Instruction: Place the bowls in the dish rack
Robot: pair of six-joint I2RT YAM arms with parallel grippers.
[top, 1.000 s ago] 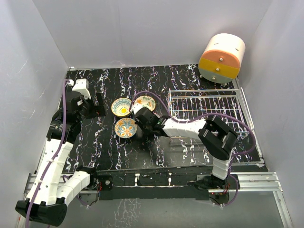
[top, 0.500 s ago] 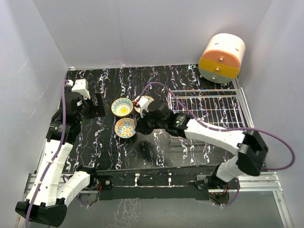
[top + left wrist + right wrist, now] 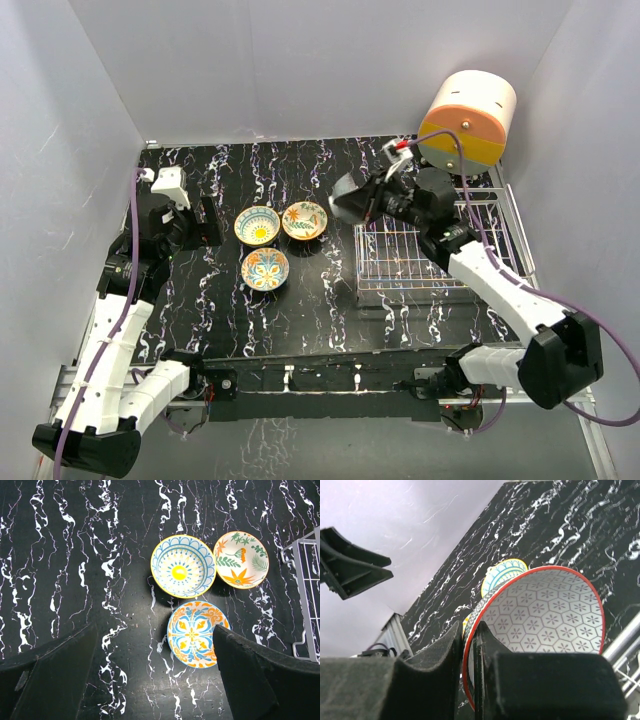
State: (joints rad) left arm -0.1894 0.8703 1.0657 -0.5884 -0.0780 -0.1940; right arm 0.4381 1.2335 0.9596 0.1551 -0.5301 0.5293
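My right gripper (image 3: 468, 630) is shut on the rim of a grey bowl (image 3: 545, 610) that has a red edge and a hexagon pattern inside. One finger is inside the rim and one outside. In the top view this gripper (image 3: 368, 200) holds the grey bowl (image 3: 345, 198) tilted in the air by the left end of the dish rack (image 3: 430, 250). Three painted bowls sit on the table: a yellow-blue one (image 3: 183, 566), a leaf-patterned one (image 3: 241, 560) and a blue-orange one (image 3: 197, 634). My left gripper (image 3: 155, 680) hangs open above them and to their left, holding nothing.
A round cream, orange and yellow drawer unit (image 3: 468, 118) stands behind the rack at the back right. White walls enclose the black marbled table (image 3: 330, 310) on three sides. The rack's left edge (image 3: 305, 580) shows at the right of the left wrist view.
The right arm has lifted the grey bowl from beside the painted bowls and carried it right and back to the rack's left end. The left arm has not moved.
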